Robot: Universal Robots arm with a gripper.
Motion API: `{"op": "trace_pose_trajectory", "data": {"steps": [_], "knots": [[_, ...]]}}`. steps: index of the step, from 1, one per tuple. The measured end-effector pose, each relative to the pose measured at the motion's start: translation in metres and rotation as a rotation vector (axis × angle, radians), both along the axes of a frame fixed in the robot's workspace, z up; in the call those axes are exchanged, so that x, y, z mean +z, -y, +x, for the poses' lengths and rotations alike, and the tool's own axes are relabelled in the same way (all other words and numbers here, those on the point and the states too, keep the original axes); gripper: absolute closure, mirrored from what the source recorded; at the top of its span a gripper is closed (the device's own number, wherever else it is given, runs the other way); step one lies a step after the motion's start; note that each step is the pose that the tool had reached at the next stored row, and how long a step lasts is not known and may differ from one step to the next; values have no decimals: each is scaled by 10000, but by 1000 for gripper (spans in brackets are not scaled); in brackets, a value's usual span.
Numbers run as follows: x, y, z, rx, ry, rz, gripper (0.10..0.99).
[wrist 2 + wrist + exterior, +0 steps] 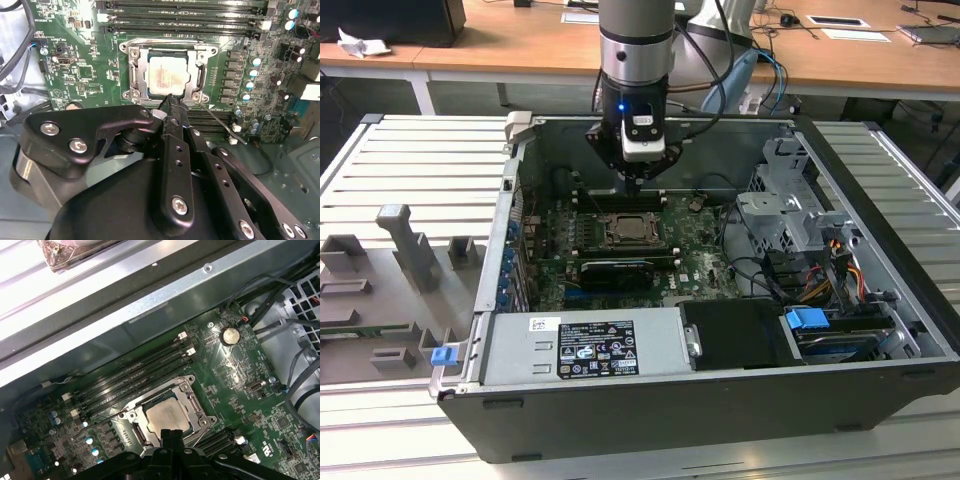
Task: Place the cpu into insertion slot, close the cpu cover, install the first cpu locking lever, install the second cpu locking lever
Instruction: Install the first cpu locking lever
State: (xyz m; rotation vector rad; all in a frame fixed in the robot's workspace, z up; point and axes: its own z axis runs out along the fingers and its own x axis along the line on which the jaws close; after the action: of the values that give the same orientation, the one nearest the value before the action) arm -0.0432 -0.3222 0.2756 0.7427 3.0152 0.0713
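End effector [169, 101] pinched shut, one cpu [167, 75], one cpu cover [140, 72]

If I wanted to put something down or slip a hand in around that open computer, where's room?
Bare ribbed table at the exterior view's left, behind the grey fixtures; the black panel beside the power supply. Crowded: the motherboard under the tool, and the cabled drive cage.

A pale grey ribbed metal worktable [420, 150] is seen in the exterior view, with grey moulded holders [410, 245] set on it at the exterior view's left. Behind it, light wooden desks [520, 45] are lined up, strewn with white papers [855, 35].
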Motion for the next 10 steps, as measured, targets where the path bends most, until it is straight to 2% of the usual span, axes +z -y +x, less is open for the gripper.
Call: {"op": "trace_pose_trajectory", "data": {"steps": [4, 10], "knots": [[-1, 1, 0, 678, 1, 1, 980], [-6, 1, 0, 2110, -1, 0, 980]]}}
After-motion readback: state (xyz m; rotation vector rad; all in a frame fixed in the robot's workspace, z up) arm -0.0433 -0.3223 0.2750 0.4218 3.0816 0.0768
